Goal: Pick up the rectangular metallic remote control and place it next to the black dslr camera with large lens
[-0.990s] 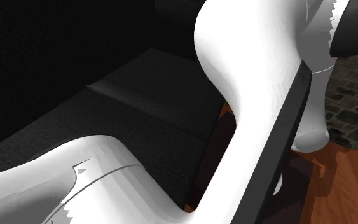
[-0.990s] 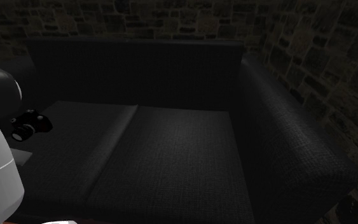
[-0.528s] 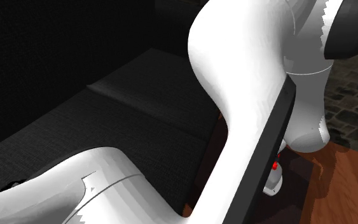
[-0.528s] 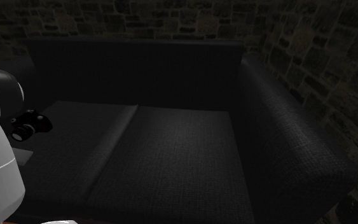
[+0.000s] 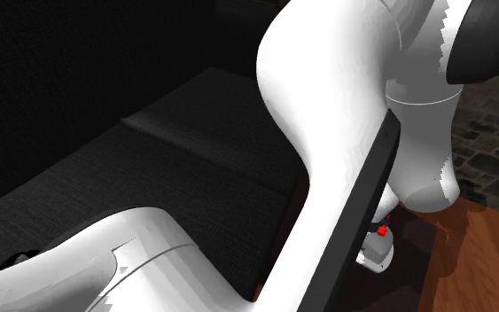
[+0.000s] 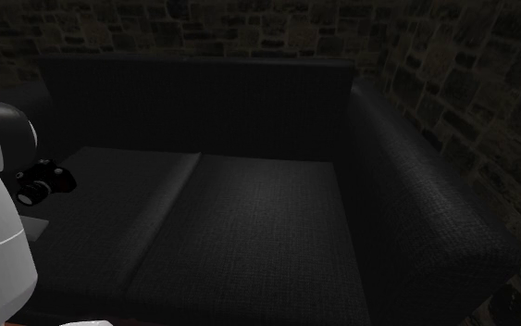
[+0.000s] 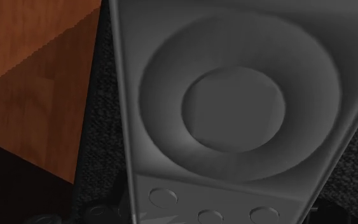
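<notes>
— looking at the gripper first: is it spread or clamped?
— i cannot tell. in the wrist view the remote control point(image 7: 234, 108) lies right up against the lens. it's a grey slab with a big round dial and small round buttons below, and the frame cuts off its ends.
— what's behind it?
— the dark fabric of the sofa point(image 7: 101, 146), with wooden floor point(image 7: 31, 76) past the sofa's edge.
— and the shoulder view?
— the white arm point(image 5: 345, 89) hides most of it. a small grey piece point(image 5: 376, 254) with a red dot peeks out past the arm's dark edge, low beside the sofa's front edge. i can't make out what it is.
— the dslr camera point(image 6: 43, 181)?
— the second exterior view has it. it's black and dim, on the sofa seat near the end at that view's left, beside the arm.
</notes>
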Robot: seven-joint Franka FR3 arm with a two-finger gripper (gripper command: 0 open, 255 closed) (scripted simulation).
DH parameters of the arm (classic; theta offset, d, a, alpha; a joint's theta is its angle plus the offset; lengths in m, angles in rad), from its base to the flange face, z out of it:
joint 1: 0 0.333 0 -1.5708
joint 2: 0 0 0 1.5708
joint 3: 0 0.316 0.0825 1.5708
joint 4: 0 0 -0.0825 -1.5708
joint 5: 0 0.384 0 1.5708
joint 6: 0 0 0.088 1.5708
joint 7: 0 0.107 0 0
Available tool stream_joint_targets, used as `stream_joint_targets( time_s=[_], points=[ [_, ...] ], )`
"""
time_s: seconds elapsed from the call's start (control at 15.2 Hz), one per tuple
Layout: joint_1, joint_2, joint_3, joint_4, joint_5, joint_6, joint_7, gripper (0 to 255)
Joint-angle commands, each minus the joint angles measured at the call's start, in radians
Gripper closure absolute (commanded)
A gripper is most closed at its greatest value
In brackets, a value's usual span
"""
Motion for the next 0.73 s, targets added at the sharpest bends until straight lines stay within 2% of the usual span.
stream_joint_targets(
  time_s=[0.0,0.13,0.4,0.66],
  points=[
    [0.000,0.002,-0.001,-0.002,0.000,-0.001,0.000,0],
    [-0.002,-0.001,0.000,-0.009,0.001,0.004,0.000,0],
    [-0.017,-0.051,0.025,0.058,0.044,-0.101,-0.028,0],
    [-0.017,-0.051,0.025,0.058,0.044,-0.101,-0.028,0]
  ],
)
